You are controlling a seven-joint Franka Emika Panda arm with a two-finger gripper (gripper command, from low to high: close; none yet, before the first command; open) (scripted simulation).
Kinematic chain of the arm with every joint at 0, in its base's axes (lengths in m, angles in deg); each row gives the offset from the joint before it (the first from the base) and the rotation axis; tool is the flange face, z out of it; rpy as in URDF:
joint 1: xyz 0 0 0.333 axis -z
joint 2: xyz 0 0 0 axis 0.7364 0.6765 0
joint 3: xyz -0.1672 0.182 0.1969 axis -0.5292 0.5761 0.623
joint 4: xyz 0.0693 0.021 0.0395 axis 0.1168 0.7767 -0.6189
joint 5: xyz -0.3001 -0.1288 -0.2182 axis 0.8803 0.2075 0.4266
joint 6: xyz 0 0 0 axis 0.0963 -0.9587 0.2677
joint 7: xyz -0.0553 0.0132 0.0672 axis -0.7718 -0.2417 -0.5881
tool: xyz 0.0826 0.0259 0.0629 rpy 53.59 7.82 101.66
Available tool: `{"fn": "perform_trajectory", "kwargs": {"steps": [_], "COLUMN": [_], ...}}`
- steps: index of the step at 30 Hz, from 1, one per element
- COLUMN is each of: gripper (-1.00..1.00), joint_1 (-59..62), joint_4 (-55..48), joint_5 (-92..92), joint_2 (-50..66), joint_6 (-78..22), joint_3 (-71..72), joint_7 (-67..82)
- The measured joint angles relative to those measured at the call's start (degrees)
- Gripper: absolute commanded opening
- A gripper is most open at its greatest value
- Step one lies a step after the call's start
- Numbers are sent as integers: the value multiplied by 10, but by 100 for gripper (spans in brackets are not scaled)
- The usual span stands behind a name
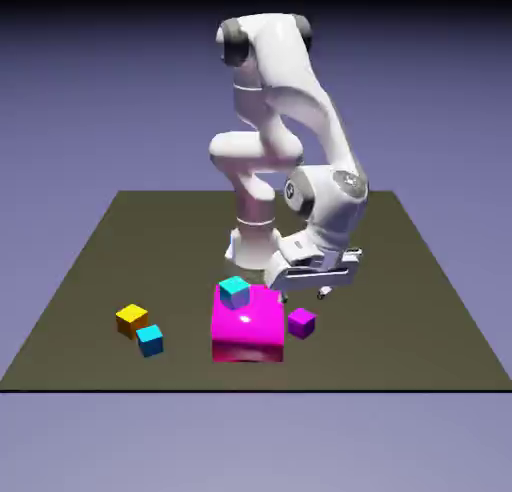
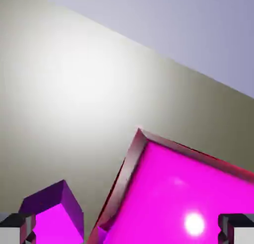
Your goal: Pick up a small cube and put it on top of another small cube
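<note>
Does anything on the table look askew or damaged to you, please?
Nothing looks damaged or spilled. The one slightly odd thing is a small cyan cube up on the large flat magenta block, near one edge.

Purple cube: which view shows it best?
The exterior view: the small purple cube shows whole there, standing on the table beside the big magenta block. The hand view shows it larger, but the bottom edge cuts it off and a finger tip covers one corner.
</note>
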Motion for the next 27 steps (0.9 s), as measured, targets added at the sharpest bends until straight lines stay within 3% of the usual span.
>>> {"fn": "perform_trajectory", "kwargs": {"steps": [27], "gripper": [0], "joint_1": [73], "joint_4": [-373], "joint_5": [250], "joint_2": [561], "joint_6": [-652], "joint_3": [284], "joint_7": [-116]}}
